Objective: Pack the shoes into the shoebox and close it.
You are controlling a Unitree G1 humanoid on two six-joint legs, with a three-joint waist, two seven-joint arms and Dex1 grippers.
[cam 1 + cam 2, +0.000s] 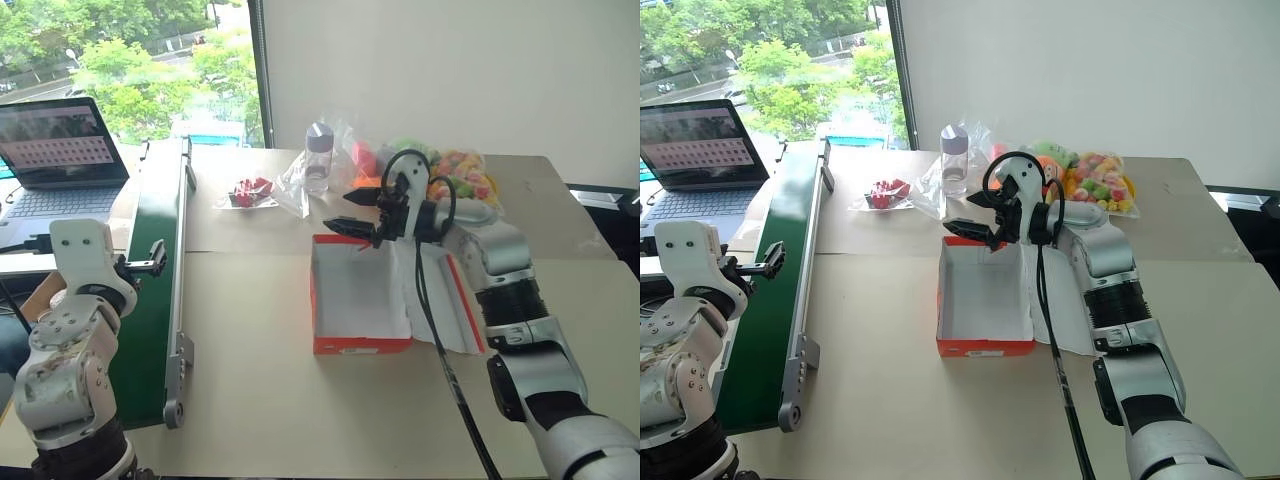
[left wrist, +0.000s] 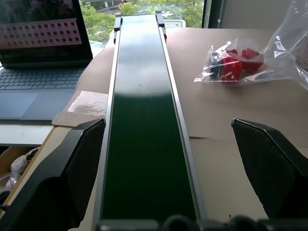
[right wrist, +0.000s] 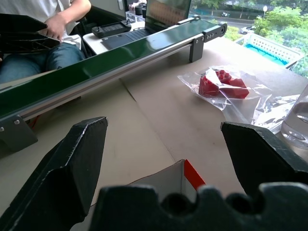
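- The shoebox point(image 1: 360, 295) sits open in the middle of the bench point(image 1: 300, 420), its white inside bare and its lid folded out at its right edge.
- The right tool point(image 1: 352, 212) hovers over the box's far rim, its two black fingers spread wide and grasping nothing.
- The left tool point(image 2: 168, 168) hangs off to the left, above the middle of the green conveyor belt point(image 1: 155, 250), fingers likewise released and empty.
- I can't pick out the shoes anywhere from where I stand; at the back of the bench lie a bag of colourful plush toys point(image 1: 455, 180), a clear bottle point(image 1: 318, 155) and a small bag of red pieces point(image 1: 250, 192).
- A laptop point(image 1: 55, 160) stands beyond the belt.
- My read: packing has barely begun, with no shoe in the box yet.
- The next move calls for finding a shoe and bringing it in lengthwise.
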